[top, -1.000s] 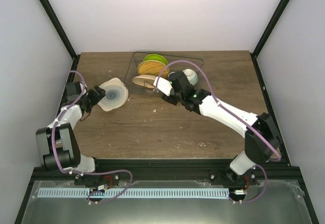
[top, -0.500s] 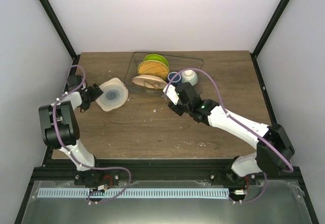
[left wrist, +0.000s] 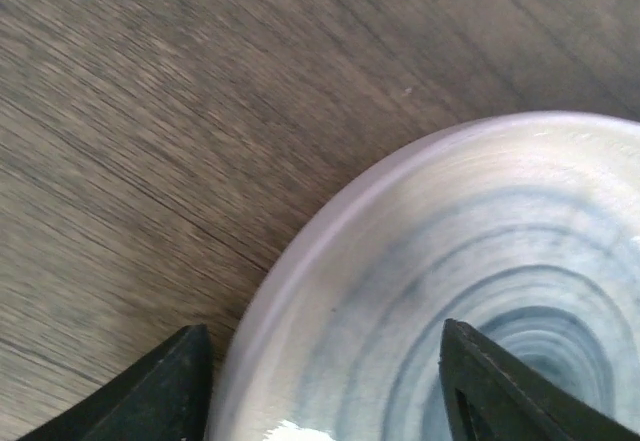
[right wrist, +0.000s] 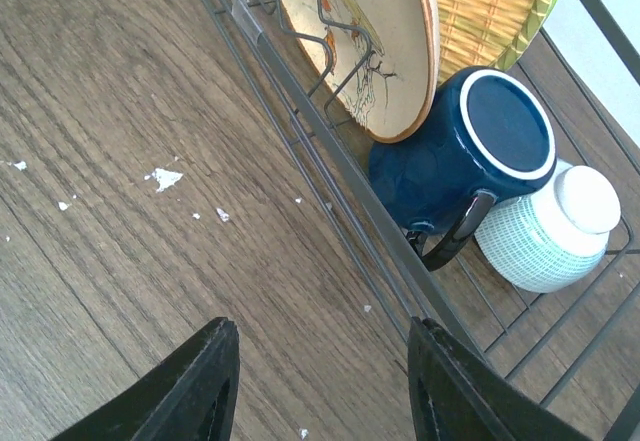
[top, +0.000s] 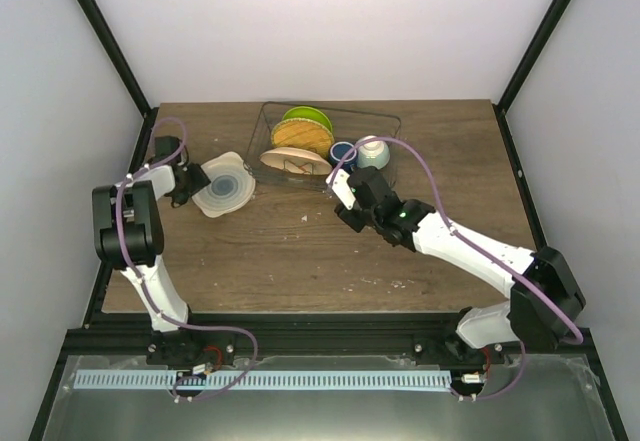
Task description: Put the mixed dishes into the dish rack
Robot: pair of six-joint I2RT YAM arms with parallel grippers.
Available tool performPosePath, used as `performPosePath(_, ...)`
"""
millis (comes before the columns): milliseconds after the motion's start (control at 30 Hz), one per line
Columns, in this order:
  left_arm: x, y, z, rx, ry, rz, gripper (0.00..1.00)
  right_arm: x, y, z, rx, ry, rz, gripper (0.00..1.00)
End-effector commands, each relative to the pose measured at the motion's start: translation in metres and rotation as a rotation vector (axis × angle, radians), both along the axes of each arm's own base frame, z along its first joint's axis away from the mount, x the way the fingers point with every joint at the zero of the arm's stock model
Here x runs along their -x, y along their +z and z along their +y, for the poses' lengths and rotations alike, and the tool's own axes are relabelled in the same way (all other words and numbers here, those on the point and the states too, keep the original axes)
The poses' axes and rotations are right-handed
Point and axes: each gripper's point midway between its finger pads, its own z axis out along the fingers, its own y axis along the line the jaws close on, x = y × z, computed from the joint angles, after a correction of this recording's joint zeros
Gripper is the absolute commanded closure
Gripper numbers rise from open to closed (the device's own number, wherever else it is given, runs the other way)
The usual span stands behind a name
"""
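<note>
A white plate with blue rings [top: 227, 187] lies face up on the table, left of the clear dish rack [top: 392, 121]. It fills the lower right of the left wrist view [left wrist: 470, 291]. My left gripper [top: 197, 185] is open, one finger outside the plate's left rim and the other over its upper face. The rack holds a lime-green plate [top: 306, 117], a tan woven plate [top: 301, 135], a beige patterned plate [right wrist: 375, 41], a dark blue mug [right wrist: 455, 151] and a pale mint bowl [right wrist: 550, 226]. My right gripper [top: 341, 197] is open and empty above the table just in front of the rack [right wrist: 320, 381].
The rack's wire front edge [right wrist: 330, 151] runs diagonally close to my right fingers. White crumbs [right wrist: 165, 176] dot the wooden table. Black frame posts [top: 110, 51] stand at the back corners, with white walls behind.
My right gripper has pulled back out of the rack toward the near side, leaving the blue mug next to the mint bowl. My left arm has swung back and slightly right, its gripper staying at the plate's rim.
</note>
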Motion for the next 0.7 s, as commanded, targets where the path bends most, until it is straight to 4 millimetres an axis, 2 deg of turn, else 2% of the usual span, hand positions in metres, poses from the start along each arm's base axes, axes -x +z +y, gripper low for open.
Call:
performPosePath(0,0.006,-0.009,0.005,-0.04,-0.006,0.059,0.43,0.003,0.011,-0.003,-0.021,-0.02,-0.021,0.52)
performPosePath(200,0.018,-0.021,0.007,-0.065,-0.02,0.104,0.71,0.002,0.01,-0.003,-0.023,-0.021,-0.019,0.52)
performPosePath(400,0.037,-0.031,-0.005,0.007,-0.028,0.093,1.0,0.005,0.002,0.0,-0.033,-0.017,0.01,0.52)
performPosePath(633,0.073,-0.032,-0.015,0.035,-0.032,0.071,1.0,0.01,-0.01,0.012,-0.089,-0.001,0.083,0.54)
performPosePath(667,0.084,-0.036,-0.017,0.037,-0.031,0.08,1.0,0.01,-0.012,0.015,-0.099,0.001,0.094,0.56)
